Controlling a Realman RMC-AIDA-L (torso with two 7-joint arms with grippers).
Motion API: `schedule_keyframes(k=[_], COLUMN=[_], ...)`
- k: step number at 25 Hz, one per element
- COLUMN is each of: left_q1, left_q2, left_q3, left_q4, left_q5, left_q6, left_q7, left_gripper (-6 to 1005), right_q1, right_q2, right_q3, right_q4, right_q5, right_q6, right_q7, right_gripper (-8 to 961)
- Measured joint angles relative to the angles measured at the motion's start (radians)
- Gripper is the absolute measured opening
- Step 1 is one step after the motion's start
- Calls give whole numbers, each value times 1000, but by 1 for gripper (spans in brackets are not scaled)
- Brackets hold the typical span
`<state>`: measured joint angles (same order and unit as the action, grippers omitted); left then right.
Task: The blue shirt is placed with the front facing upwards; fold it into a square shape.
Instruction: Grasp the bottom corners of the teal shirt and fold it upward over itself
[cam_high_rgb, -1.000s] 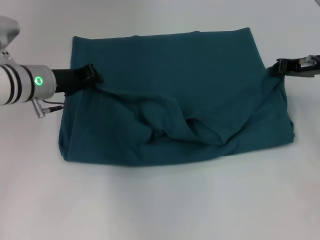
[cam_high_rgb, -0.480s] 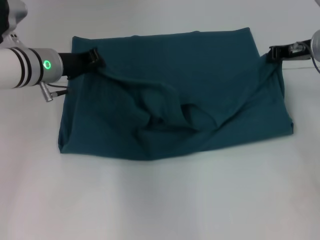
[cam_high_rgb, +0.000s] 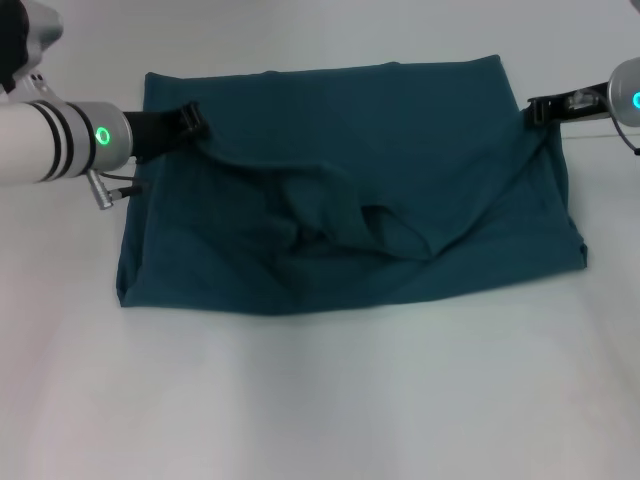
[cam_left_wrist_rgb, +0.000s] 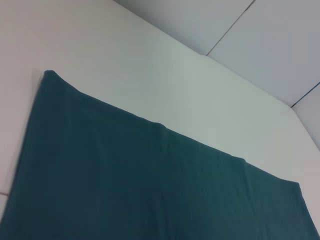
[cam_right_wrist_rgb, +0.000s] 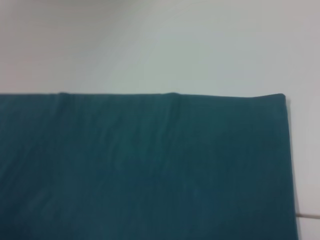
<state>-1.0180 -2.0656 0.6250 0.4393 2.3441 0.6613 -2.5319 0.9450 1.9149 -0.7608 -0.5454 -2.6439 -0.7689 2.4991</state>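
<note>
White table (cam_high_rgb: 320, 400) filling the head view, bare and pale on every side. Spread across its far half, the blue shirt (cam_high_rgb: 350, 190) — plain teal cloth, no print showing, already folded into a broad rectangle with a straight far edge. Rumpled ridge running through the middle, sagging between two lifted points at the sides. At the shirt's left edge, left gripper (cam_high_rgb: 190, 122), black fingers clamped on a pinch of cloth, white forearm with a green light just behind. At the right edge, right gripper (cam_high_rgb: 545, 108), likewise closed on the fabric — cloth drawn up taut toward it. From both wrist views only flat teal cloth (cam_left_wrist_rgb: 150, 180) (cam_right_wrist_rgb: 145, 165) against table; own fingers out of sight there.
</note>
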Motion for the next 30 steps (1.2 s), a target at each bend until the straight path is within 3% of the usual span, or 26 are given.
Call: schedule_keyframes(k=[4,11,12,14,17,19,25,30], left_q1=[13,27,29,32,39,42,73,150], left_q2=[-22,-30,-31,-35,-43,-45,-48,-54], left_q3=[7,1,-1,-5,-5,-5,-4,1], left_q4=[17,18,16,14,18,20,41,129], left_q5=[-5,-9,-9,-12,-21,-23,-58,-145], left_q6=[-8,-26,-29,-32,-33,-33,-4,108], left_q7=[16,11,9,8,7,6,6,13], left_gripper=[81,106,182,333,457,539,568,592], right_q1=[-7,-8,-6,-2,1,5,-9,-127], right_q2=[9,11,12,12,14,16,19,12], right_q3=[-52,-76,-76,-80,-89,-91,-56,-38], right_q4=[2,-1,0,2,0,-5,-28,-134], right_q5=[-1,-53,-65,-75,-78,-77,-2,290], right_q6=[22,55,62,75,86,87,50,-129], right_q7=[-3,-2,-1,-3,-6,-6,0,-93], right_gripper=[21,24,24,111,241,398,715,775])
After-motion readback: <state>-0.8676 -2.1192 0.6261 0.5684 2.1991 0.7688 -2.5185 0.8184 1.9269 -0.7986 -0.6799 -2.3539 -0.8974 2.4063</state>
